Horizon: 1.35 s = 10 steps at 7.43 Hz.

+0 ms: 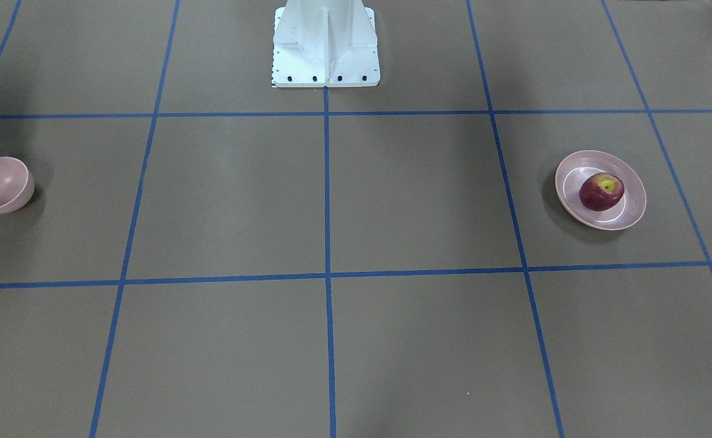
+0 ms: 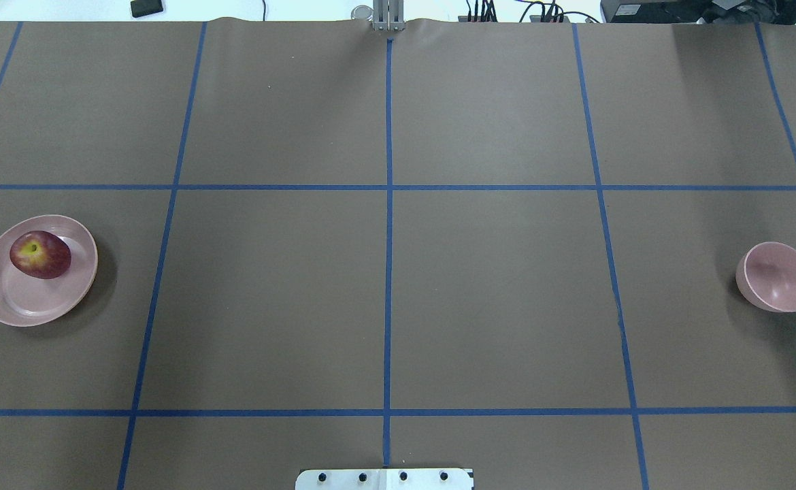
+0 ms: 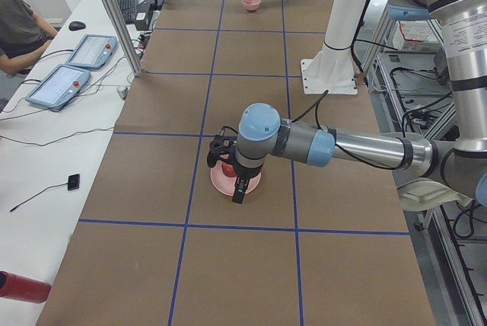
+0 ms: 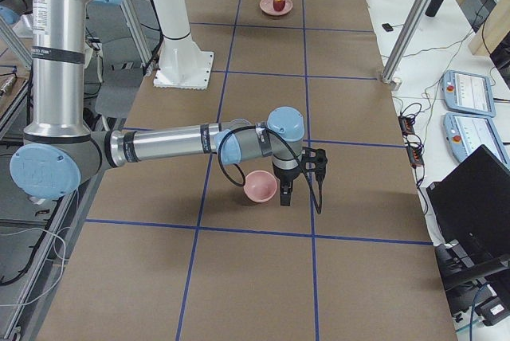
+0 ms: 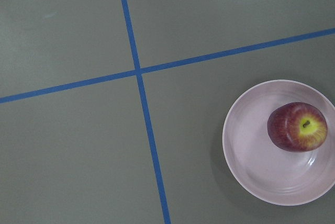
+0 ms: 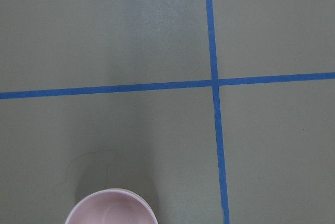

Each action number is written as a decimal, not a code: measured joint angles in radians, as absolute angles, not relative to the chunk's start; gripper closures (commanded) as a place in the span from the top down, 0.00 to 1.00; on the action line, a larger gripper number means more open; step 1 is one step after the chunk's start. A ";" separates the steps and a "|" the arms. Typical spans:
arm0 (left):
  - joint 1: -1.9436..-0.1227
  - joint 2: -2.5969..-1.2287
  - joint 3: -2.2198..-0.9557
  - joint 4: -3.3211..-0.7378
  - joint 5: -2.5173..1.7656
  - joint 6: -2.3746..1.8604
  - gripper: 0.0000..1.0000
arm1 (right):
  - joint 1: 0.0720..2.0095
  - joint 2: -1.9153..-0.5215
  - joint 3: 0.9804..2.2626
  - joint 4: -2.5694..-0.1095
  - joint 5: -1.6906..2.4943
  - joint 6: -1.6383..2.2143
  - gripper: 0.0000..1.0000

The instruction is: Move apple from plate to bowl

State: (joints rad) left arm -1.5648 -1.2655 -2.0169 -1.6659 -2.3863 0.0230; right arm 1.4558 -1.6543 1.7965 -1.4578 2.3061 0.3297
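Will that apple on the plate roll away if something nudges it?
Probably it rolls easily: the apple looks round. The rim of the plate would likely stop a gentle nudge. The smooth skin might slip in a loose pinch.

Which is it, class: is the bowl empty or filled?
Empty. The bowl shows a bare pink inside in the overhead view; the apple sits on the plate.

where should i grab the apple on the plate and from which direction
Probably from straight above, pinching the apple across its widest red belly, either side of the stem hollow. It sits stem roughly upward on the plate, off-centre near one rim. The shallow raised rim would crowd a sideways approach, while the rounded flanks are open from the top.
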 measured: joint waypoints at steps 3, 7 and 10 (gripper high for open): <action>-1.560 -1.281 -2.022 -1.568 -2.373 0.021 0.98 | 1.457 -1.651 1.789 -1.457 2.326 0.330 1.00; -1.557 -1.342 -2.014 -1.448 -2.257 0.035 0.98 | 1.457 -1.669 1.796 -1.457 2.330 0.328 1.00; -1.557 -1.341 -2.004 -1.457 -2.343 0.029 0.98 | 1.456 -1.696 1.802 -1.459 2.332 0.328 1.00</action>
State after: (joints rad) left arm -1.5570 -1.3414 -2.0039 -1.4569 -2.3429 0.0293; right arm 1.4558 -1.6959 1.8022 -1.4591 2.3320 0.3279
